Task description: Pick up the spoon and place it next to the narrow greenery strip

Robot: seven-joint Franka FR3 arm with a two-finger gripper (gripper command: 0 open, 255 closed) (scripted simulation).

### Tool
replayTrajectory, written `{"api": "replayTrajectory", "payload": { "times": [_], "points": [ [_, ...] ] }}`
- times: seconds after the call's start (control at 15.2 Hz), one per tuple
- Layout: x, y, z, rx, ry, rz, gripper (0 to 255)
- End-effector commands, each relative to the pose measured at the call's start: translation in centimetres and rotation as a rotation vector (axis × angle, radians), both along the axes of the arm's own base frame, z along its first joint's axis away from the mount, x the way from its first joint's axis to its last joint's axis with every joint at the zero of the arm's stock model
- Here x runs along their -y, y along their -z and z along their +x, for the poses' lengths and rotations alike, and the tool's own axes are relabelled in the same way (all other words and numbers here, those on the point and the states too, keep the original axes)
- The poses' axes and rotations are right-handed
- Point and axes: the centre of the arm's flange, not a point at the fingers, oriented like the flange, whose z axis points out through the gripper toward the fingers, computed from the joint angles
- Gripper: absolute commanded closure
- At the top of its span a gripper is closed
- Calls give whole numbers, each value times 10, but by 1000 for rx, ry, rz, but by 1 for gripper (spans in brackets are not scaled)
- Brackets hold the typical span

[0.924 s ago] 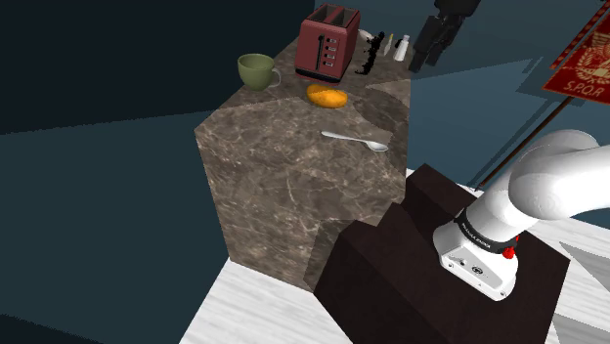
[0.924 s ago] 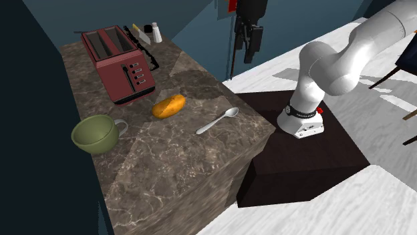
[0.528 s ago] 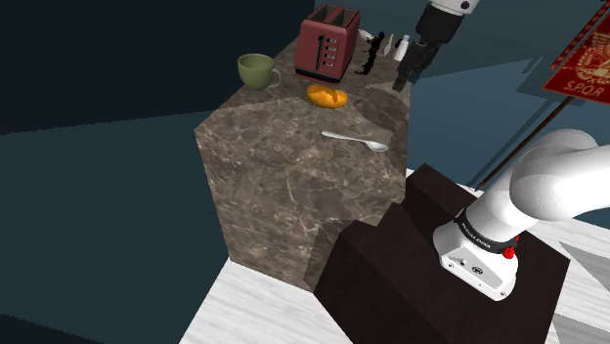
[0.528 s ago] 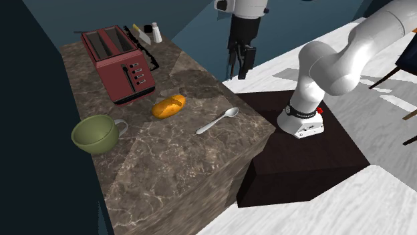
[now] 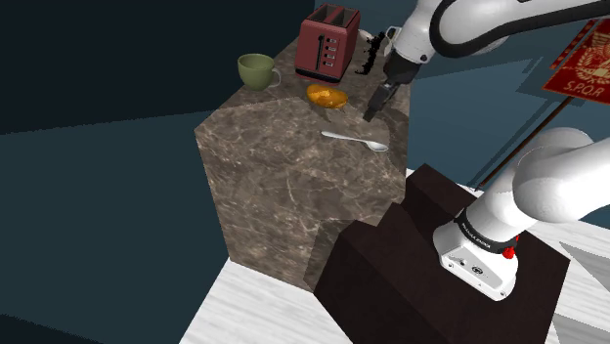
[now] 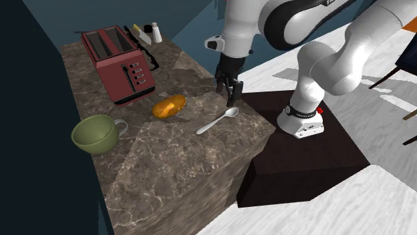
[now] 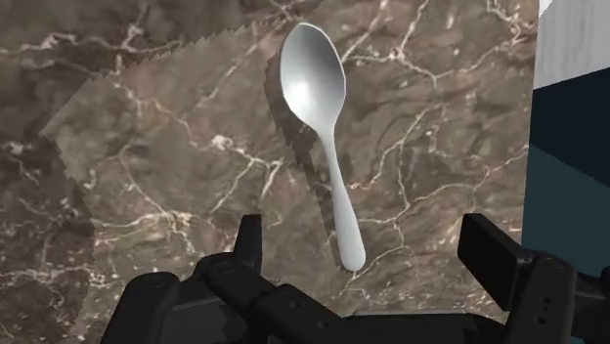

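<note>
Spoon [image 7: 323,147] lies flat near the edge of the counter [image 7: 147,195]: light, stiff, probably slippery. Best taken across the thin handle's middle. Jaws wide, empty, above handle end.

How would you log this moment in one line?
phase: pre-grasp | hand: open, above spoon | spoon: flat on marble counter, not held | placed: not yet
</note>
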Motion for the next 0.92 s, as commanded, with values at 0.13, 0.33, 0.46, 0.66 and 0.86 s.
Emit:
{"api": "replayTrajectory", "payload": {
  "times": [0.13,0.33,0.46,0.66,0.86],
  "points": [
    [-13,47,15,50,-59,21,0],
    [-16,60,18,53,-63,23,0],
    [-18,71,20,53,-63,23,0],
    [-22,89,23,53,-63,23,0],
    [-22,89,23,53,-63,23,0]
  ]
}}
